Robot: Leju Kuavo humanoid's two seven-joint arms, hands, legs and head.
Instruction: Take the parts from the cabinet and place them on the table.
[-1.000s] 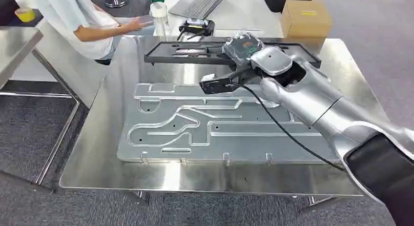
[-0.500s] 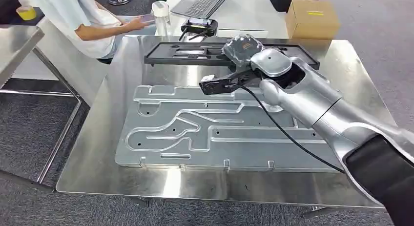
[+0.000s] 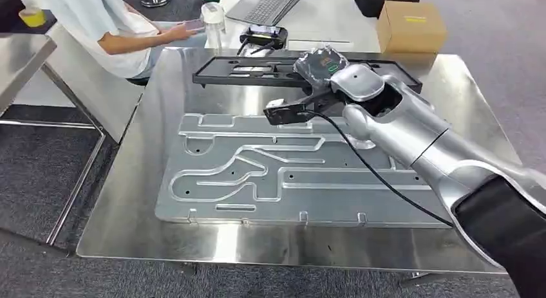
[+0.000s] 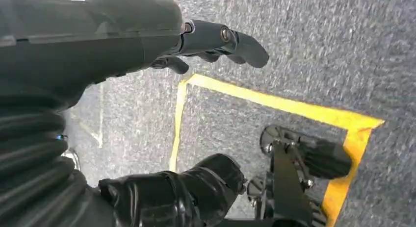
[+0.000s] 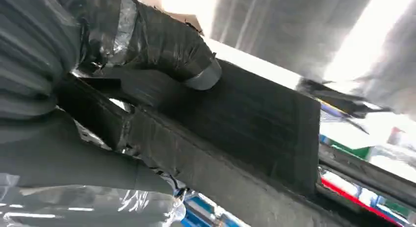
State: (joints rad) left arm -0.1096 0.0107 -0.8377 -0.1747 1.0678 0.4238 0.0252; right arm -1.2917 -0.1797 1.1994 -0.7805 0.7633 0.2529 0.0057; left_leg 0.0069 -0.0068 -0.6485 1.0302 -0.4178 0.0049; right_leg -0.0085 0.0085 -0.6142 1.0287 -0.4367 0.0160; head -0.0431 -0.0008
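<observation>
- From the head view we see the right robot hand (image 3: 320, 66), wrapped in clear plastic, gripping the near edge of a long black tray (image 3: 257, 69) at the far side of the steel worktop (image 3: 148, 227). The tray lies flat, just beyond a large grooved metal plate (image 3: 270, 176) that covers the middle of the worktop.
- Past the worktop, a person in a white shirt (image 3: 96, 21) sits holding a phone. A cardboard box (image 3: 411, 24) stands on the next table, beside a laptop (image 3: 267, 3).
- From the left wrist view we see the left robot hand (image 4: 201, 65) above grey carpet with yellow tape (image 4: 274, 102), fingers apart, nothing in it.
- From the right wrist view we see a taped thumb (image 5: 162, 40) pressed onto the tray's (image 5: 245, 124) dark ribbed face, the hand clamped around its edge.
</observation>
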